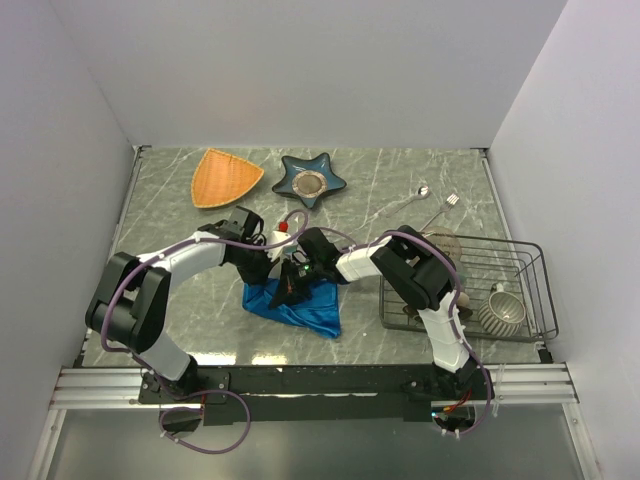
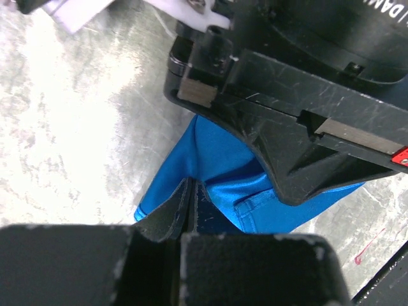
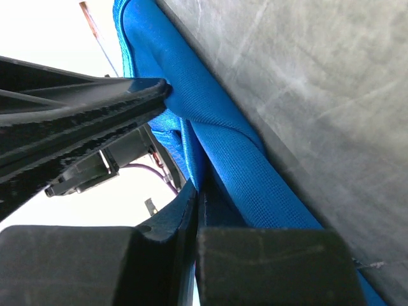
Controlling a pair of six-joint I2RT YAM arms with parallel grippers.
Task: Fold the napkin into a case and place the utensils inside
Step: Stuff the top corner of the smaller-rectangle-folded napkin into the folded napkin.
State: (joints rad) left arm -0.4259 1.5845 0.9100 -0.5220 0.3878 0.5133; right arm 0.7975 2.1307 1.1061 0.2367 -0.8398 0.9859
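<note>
Left hand (image 2: 192, 183) closed on a fold of the blue napkin (image 2: 223, 166), right hand (image 3: 196, 188) likewise pinching the cloth, napkin crumpled on the tabletop (image 1: 165, 222) front centre, spoon (image 1: 408, 198) and fork (image 1: 441, 211) lying well apart, far right.

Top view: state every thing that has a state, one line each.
napkin, bunched, not yet a case
left claw, shut on napkin
right claw, shut on napkin
spoon, lying on table, outside napkin
fork, lying on table, outside napkin
orange dish, empty
</note>
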